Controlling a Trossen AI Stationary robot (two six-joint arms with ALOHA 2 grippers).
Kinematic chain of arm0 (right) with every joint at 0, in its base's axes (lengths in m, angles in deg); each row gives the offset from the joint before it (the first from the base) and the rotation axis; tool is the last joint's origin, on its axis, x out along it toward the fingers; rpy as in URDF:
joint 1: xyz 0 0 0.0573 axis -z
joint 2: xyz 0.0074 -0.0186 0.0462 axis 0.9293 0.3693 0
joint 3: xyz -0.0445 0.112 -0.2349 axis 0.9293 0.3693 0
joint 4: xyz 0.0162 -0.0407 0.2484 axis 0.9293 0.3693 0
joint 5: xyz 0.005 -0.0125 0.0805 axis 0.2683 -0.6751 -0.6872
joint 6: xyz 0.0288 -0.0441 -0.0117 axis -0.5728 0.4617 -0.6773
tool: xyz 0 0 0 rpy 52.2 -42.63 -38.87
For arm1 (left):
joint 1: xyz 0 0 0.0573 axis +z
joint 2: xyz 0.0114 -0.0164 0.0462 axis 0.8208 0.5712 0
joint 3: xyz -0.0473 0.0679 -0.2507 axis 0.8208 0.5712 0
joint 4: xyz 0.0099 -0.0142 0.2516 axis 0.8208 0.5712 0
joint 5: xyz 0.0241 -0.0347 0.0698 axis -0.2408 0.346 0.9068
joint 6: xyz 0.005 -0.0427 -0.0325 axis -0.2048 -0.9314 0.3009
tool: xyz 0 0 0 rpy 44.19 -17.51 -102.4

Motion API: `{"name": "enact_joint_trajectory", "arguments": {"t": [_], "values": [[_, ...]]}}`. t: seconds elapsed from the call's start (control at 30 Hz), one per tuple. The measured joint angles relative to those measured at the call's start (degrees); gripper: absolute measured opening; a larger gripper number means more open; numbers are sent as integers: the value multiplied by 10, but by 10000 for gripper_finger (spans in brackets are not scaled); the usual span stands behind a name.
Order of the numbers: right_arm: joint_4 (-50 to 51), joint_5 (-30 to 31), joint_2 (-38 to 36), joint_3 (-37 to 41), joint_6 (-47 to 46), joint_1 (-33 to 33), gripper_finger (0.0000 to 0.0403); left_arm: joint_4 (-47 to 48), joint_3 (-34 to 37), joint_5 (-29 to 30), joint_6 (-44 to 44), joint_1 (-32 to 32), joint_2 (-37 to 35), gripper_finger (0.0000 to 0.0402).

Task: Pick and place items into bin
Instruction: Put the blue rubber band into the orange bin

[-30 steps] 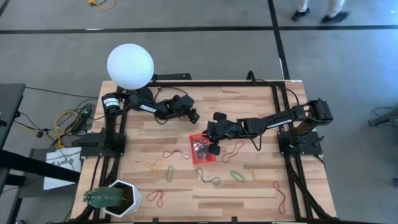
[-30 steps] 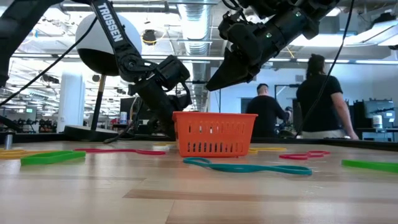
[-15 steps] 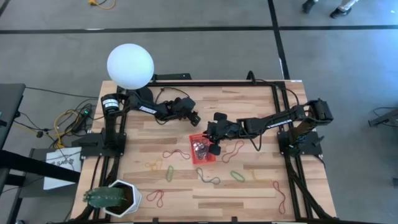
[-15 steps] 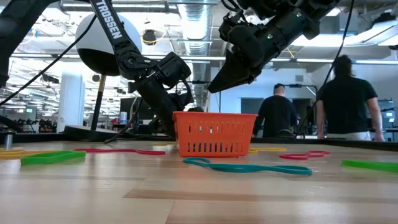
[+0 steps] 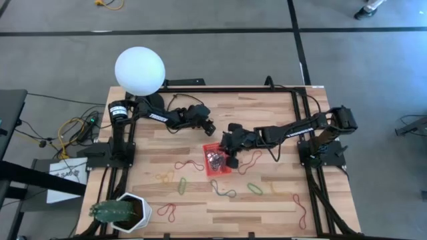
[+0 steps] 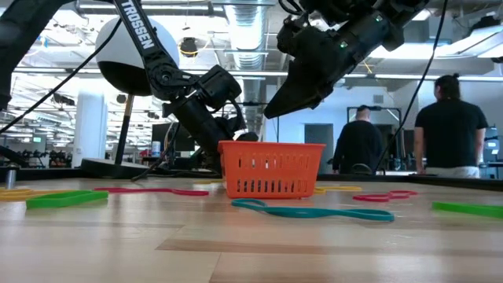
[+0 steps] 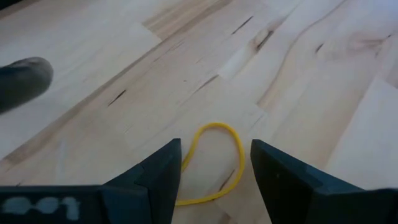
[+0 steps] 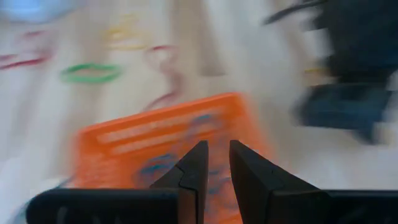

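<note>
Hovering over the red basket [image 5: 217,161] near the middle of the wooden table [image 5: 280,207]: the right gripper [image 5: 231,155], pointing down at its rim in the low view. Fingers [image 8: 194,167] standing close together with a narrow gap; holding nothing that can be made out. Lying inside the basket: some bands, too blurred to count. Reaching toward the far side of the basket: the left gripper [image 5: 209,125], low above the boards. Fingers [image 7: 163,171] about half open, pinching nothing, framing a yellow rubber band [image 7: 214,158] lying flat on the wood between them. Lying scattered on the table near the basket: a red band [image 5: 189,165], a green band [image 5: 255,188], a teal band [image 6: 314,211] just in front. Standing at the near left corner: a white plant pot [image 5: 123,212]. Standing in the room behind: two persons [image 6: 448,126].
</note>
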Motion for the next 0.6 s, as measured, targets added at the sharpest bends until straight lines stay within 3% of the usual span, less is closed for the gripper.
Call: {"name": "enact_joint_trajectory", "arguments": {"t": [0.1, 0.17, 0.37, 0.6], "values": [[16, -108, 0, 0, 0, -19, 61, -7, 0, -9, 5, 0, 0, 183], [32, -144, 0, 0, -1, -39, 61, -9, 1, -35, 13, 0, -8, 183], [95, -154, 0, 0, 0, -101, 61, -7, 0, -38, 47, -4, -69, 183], [53, -153, 8, 0, -23, -134, 61, -9, 0, -36, 71, -31, -173, 183]]}}
